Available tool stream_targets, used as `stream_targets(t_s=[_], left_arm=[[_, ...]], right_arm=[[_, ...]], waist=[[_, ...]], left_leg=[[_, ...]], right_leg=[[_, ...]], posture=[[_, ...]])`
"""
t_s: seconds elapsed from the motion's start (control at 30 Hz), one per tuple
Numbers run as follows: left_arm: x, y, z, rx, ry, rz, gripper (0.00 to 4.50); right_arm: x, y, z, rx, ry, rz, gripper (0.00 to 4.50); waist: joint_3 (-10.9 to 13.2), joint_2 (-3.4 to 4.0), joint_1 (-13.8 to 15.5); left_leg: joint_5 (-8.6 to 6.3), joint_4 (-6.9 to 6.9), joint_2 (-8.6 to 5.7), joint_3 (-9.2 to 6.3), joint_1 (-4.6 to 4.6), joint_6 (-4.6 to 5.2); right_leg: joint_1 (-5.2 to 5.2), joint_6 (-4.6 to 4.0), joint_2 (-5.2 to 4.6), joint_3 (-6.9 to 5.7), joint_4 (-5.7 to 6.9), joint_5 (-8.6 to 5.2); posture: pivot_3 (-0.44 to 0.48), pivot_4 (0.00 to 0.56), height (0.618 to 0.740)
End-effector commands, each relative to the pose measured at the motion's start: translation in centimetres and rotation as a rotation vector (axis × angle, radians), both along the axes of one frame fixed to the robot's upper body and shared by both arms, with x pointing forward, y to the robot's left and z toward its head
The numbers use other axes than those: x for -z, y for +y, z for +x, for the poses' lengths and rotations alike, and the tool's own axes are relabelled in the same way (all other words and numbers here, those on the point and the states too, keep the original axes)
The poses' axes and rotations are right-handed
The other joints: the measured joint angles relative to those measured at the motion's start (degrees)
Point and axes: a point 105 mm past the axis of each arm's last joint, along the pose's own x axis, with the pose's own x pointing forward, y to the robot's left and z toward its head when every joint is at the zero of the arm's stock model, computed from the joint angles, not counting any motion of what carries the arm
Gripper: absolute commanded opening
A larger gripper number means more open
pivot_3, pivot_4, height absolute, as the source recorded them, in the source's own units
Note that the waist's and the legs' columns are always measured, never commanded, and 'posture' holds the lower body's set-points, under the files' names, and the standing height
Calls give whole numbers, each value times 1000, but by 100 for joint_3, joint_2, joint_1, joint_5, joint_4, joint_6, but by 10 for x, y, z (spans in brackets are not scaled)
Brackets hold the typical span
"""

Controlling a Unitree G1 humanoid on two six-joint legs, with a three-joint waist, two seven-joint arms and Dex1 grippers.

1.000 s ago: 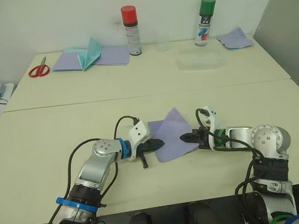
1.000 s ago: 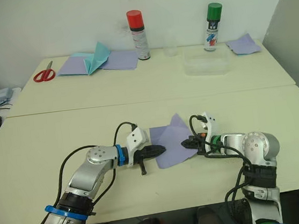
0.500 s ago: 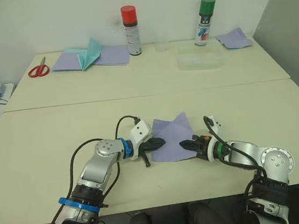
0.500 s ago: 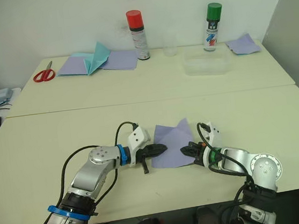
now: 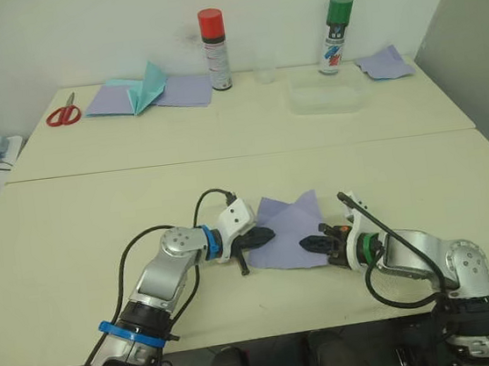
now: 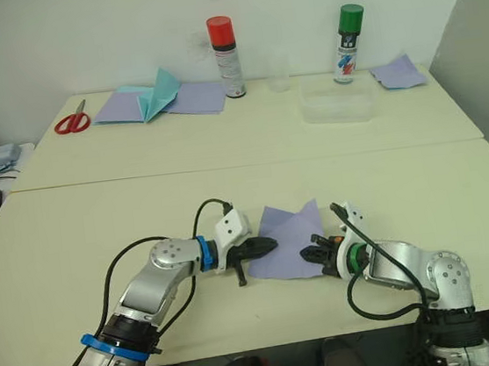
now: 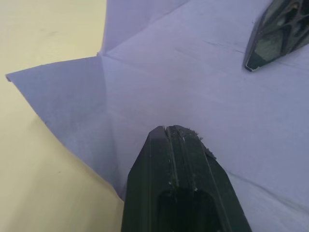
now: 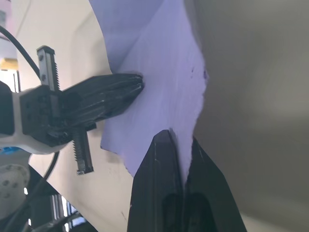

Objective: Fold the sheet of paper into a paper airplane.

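Note:
The sheet of paper, lavender with crease lines, lies near the table's front edge between my two grippers. One flap along its far side stands up slightly. My left gripper is shut, and its tips rest on the sheet's left part. My right gripper is shut on the sheet's near right edge, which passes between its fingers. The left gripper lies across the sheet in the right wrist view.
On the far table stand a red-capped spray can, a green-capped can and a clear plastic container. Red scissors, a teal pointed paper piece on lavender sheets and a lavender scrap lie there too.
My right arm has swung down toward the table's front edge, still holding the sheet. The sheet has turned and shifted right. My left gripper has followed slightly to the right.

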Motion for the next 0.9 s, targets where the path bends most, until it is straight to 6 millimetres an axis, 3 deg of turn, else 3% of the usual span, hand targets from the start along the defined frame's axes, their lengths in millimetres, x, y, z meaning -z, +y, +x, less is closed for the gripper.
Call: stream_targets(t_s=[0.03,0.27,0.5,0.63,0.8,0.9], left_arm=[[24,8,-7,-13,72,78,0],[20,2,-7,4,88,57,0],[31,3,-9,-8,110,106,0],[35,1,-11,-8,117,108,0],[37,1,-12,-9,123,114,0],[39,2,-13,-8,127,120,0]], right_arm=[[-10,-2,2,-42,-65,-8,18],[-7,-9,8,-93,-126,-78,18],[-11,-13,11,-184,-222,-131,18],[-13,-14,11,-203,-243,-121,848],[-21,-25,18,-211,-300,-159,2493],[-39,-38,29,-210,-399,-221,3530]], waist=[[0,0,2],[-1,-1,19],[-1,-1,44],[-2,-2,66],[-2,-1,66],[-3,-1,68]], left_leg=[[0,0,0,0,0,0],[0,1,0,0,0,0],[0,4,0,0,0,0],[0,7,1,0,2,0],[0,20,4,-4,18,0],[-1,28,3,-3,18,1]], right_leg=[[0,0,0,1,0,0],[1,0,-1,-2,-2,0],[1,1,-1,-1,-1,1],[6,1,-1,-5,-1,1],[26,2,0,-9,2,1],[28,9,-1,-5,2,5]], posture=[[0,150,740],[0,150,740],[0,150,740],[0,150,740],[0,150,740],[0,150,740]])
